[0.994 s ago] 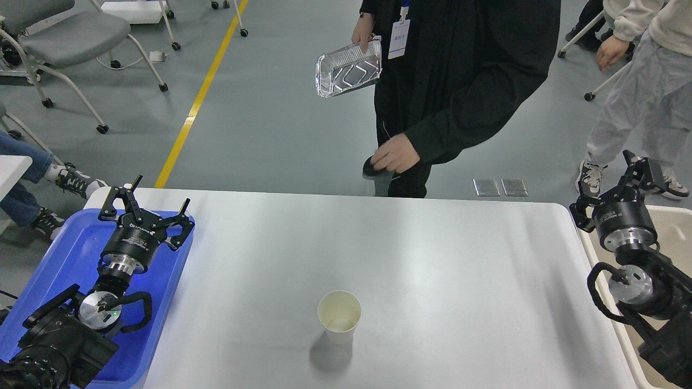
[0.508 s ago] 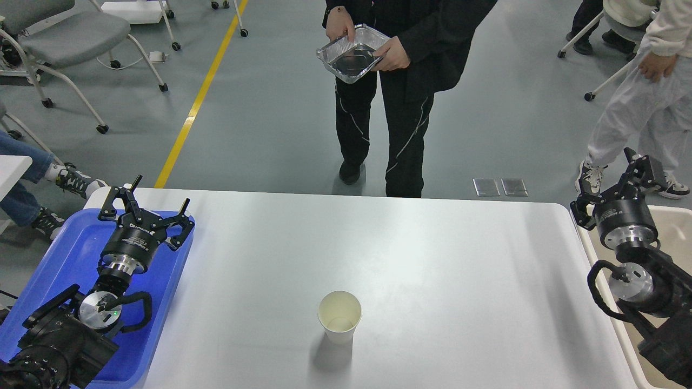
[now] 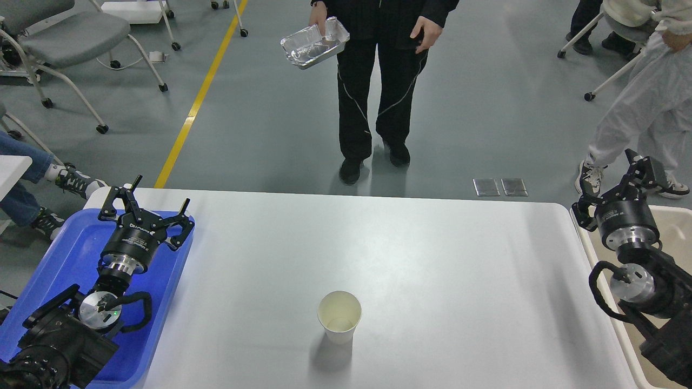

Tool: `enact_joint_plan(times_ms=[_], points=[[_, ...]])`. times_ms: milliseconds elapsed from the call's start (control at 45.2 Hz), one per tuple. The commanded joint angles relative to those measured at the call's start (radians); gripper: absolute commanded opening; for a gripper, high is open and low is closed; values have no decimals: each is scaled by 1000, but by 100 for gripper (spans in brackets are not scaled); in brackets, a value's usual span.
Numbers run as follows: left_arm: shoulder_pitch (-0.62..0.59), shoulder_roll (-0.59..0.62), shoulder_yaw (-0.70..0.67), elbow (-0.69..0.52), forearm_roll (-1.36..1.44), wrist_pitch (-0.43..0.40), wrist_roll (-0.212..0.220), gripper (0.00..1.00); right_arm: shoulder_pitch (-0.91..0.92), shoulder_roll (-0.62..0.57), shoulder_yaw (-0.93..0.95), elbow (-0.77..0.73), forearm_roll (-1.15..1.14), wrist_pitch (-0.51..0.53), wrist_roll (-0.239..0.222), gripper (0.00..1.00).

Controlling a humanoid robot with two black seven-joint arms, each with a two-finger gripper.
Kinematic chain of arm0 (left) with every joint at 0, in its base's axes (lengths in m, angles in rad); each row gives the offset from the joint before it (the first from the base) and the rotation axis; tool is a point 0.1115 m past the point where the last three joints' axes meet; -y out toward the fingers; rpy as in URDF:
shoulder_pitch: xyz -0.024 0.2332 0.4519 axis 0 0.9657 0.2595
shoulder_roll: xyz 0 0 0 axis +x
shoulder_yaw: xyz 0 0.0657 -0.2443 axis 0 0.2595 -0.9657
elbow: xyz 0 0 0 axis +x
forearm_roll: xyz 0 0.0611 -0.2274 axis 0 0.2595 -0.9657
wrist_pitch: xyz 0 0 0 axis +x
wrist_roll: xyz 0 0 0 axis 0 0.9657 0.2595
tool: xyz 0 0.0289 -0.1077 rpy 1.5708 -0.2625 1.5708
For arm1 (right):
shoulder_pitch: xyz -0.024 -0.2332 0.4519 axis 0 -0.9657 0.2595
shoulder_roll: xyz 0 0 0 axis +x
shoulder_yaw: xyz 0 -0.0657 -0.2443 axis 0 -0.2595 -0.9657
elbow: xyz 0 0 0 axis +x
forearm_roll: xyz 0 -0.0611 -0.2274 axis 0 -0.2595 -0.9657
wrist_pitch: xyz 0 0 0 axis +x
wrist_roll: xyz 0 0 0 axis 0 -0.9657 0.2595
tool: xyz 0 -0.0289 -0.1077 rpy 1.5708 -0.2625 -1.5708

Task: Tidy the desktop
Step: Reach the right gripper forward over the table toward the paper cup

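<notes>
Across the lower half of the head view stretches the white tabletop (image 3: 432,270), its rounded far corners visible and its near edge cut off by the bottom of the view. Beyond its far edge stands a person in black trousers (image 3: 378,81), seen from the waist down on the grey floor, holding a crumpled foil tray (image 3: 313,44) in one hand with the other hand hanging free. At the tabletop's left side sits a blue plastic tray (image 3: 59,259), partly covered by the left arm, and at the right side the rim of a beige bin (image 3: 676,227) shows behind the right arm. The left end effector (image 3: 146,208) hovers above the far end of the blue tray, its two black fingers spread wide apart with nothing between them. The right end effector (image 3: 630,181) sits over the gap between the tabletop's right edge and the beige bin, pointing away from the camera; its fingers look parted and grip nothing. Standing upright on the tabletop near the front, roughly midway between the two arms and well apart from both, is a single white paper cup (image 3: 339,317) with its mouth open upward, casting a soft shadow toward the near edge.
</notes>
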Motion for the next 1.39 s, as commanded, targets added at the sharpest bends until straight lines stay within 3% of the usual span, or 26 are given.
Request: enact_joint_plan(times_ms=[0, 376, 597, 818, 1039, 1370], points=[[0, 0, 0, 0, 0, 0, 0, 100, 23, -4, -6, 0, -4, 2, -2, 100], [0, 0, 0, 0, 0, 0, 0, 100, 138, -113, -269, 38, -24, -35, -3, 100], [0, 0, 0, 0, 0, 0, 0, 100, 311, -225, -592, 127, -23, -51, -5, 100], [0, 0, 0, 0, 0, 0, 0, 100, 619, -311, -994, 233, -61, -44, -9, 100], [0, 0, 0, 0, 0, 0, 0, 100, 914, -303, -1368, 310, -156, -31, -9, 100], [0, 0, 0, -1, 0, 0, 0, 100, 1116, -182, -1619, 365, -425, 12, -8, 100]])
